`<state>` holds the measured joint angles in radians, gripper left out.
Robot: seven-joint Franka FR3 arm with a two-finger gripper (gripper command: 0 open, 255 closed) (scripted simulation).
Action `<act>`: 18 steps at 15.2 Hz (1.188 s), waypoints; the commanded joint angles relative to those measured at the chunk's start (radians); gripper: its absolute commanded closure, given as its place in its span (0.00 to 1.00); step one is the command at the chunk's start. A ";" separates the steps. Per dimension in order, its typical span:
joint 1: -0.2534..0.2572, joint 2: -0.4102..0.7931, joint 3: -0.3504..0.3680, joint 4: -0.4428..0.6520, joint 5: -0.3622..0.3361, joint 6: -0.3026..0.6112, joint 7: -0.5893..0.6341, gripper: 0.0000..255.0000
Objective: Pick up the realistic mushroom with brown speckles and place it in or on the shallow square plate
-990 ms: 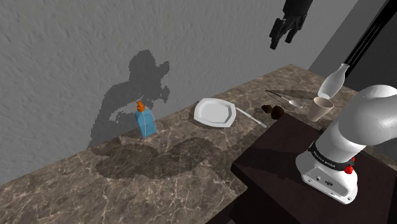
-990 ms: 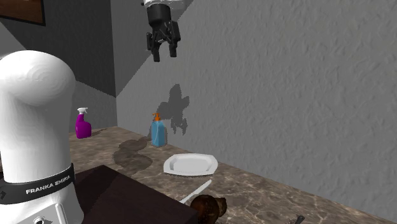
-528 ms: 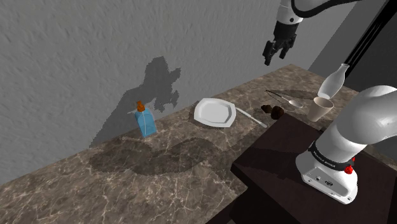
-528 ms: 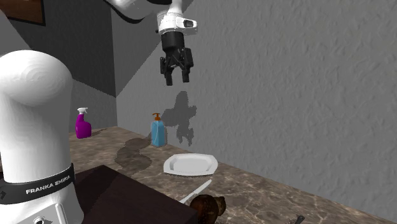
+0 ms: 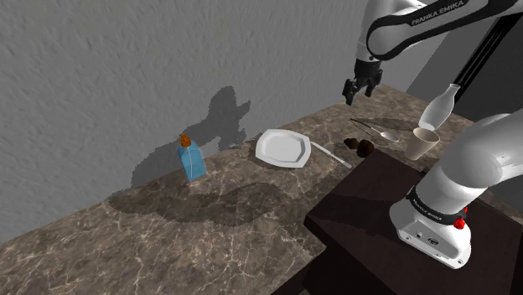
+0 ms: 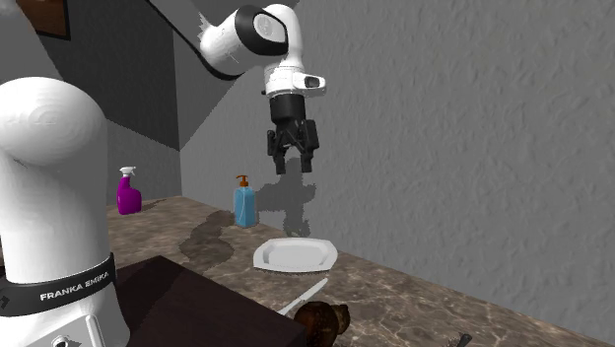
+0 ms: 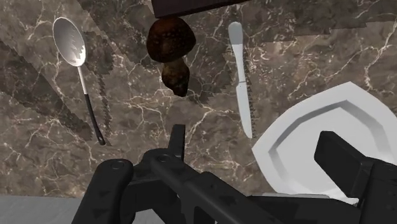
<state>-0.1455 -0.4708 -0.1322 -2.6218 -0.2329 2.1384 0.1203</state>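
A blue pump bottle (image 5: 191,159) stands by the counter's (image 5: 193,243) wall edge. Next along lies the white shallow plate (image 5: 282,147), a knife (image 5: 328,153) just beside it. Then comes the brown speckled mushroom (image 5: 362,147), lying on the counter at its edge by the stand (image 5: 369,218). Well above the mushroom hangs the gripper (image 5: 358,95), fingers spread, grasping nothing. The arm (image 5: 419,17) reads FRANKA EMIKA.

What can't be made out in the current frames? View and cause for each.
- mushroom: wrist view, cap's far edge under the stand; second exterior view, lower part cut by the bottom edge.
- plate: wrist view, near side behind the claw, one side cut by the picture's edge.
- knife: second exterior view, one end behind the stand.
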 commanded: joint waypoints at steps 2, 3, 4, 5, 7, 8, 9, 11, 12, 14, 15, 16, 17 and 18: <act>-0.023 0.103 -0.015 -0.008 -0.030 0.092 0.022 0.00; -0.032 0.135 -0.021 -0.010 -0.041 0.121 0.029 0.00; -0.041 0.169 -0.027 -0.012 -0.052 0.151 0.036 0.00; -0.050 0.204 -0.034 -0.012 -0.064 0.179 0.043 0.00; -0.067 0.275 -0.046 -0.010 -0.087 0.236 0.059 0.00; -0.076 0.312 -0.052 -0.006 -0.098 0.264 0.067 0.00; -0.085 0.350 -0.058 -0.002 -0.110 0.291 0.076 0.00; -0.101 0.427 -0.072 0.011 -0.134 0.343 0.094 0.00; -0.108 0.466 -0.079 0.019 -0.145 0.368 0.104 0.00; -0.116 0.512 -0.088 0.030 -0.158 0.397 0.115 0.00; -0.118 0.526 -0.090 0.028 -0.162 0.413 0.117 0.00; -0.120 0.540 -0.092 0.027 -0.166 0.428 0.120 0.00; -0.122 0.554 -0.094 0.026 -0.170 0.443 0.123 0.00; -0.124 0.568 -0.096 0.026 -0.175 0.459 0.125 0.00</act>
<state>-0.2673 0.0796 -0.2264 -2.5973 -0.4037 2.5801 0.2426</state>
